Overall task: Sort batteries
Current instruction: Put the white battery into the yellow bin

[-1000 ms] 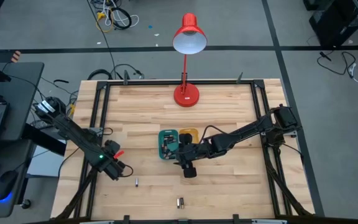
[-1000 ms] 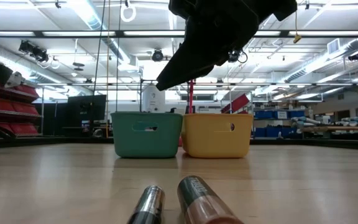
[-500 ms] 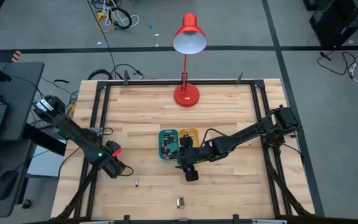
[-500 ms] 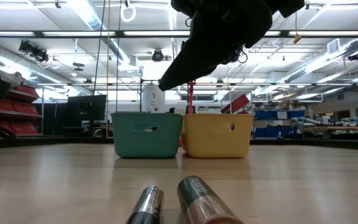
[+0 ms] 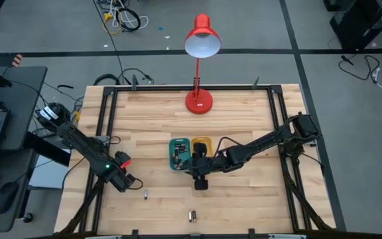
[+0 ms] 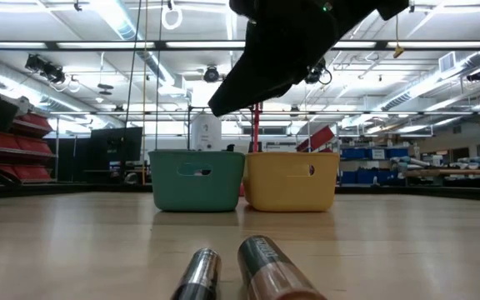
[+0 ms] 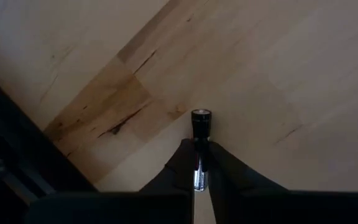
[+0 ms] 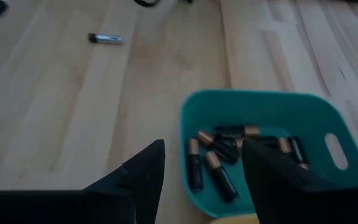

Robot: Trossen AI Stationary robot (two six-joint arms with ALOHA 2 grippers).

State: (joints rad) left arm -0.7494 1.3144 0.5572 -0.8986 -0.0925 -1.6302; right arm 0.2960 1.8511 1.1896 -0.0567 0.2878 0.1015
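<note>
While I watch from above, the left gripper (image 5: 132, 180) sits low near the table's (image 5: 244, 199) left front edge, its jaws clamped on a slim dark battery (image 7: 200, 146) whose rounded end pokes out past the fingertips. Bare wood lies all around that battery in the left wrist view, with the dark frame rail close on one side.

At the table's middle, the right gripper (image 5: 199, 180) hangs above the near rim of the teal tray (image 5: 175, 143), jaws spread and holding nothing. Between its fingers (image 8: 145, 171) I see the tray's batteries (image 8: 219, 158), a loose heap of dark cells with copper ends. A yellow tray (image 5: 205, 141) touches the teal one on its right.

One lone battery (image 5: 146, 194) lies on open wood just right of the left gripper. Two more batteries (image 5: 192, 216) lie side by side close to the front edge. A red desk lamp (image 5: 199, 101) stands at the back edge, well apart from both arms, and wide bare board separates the trays from the right rail.
</note>
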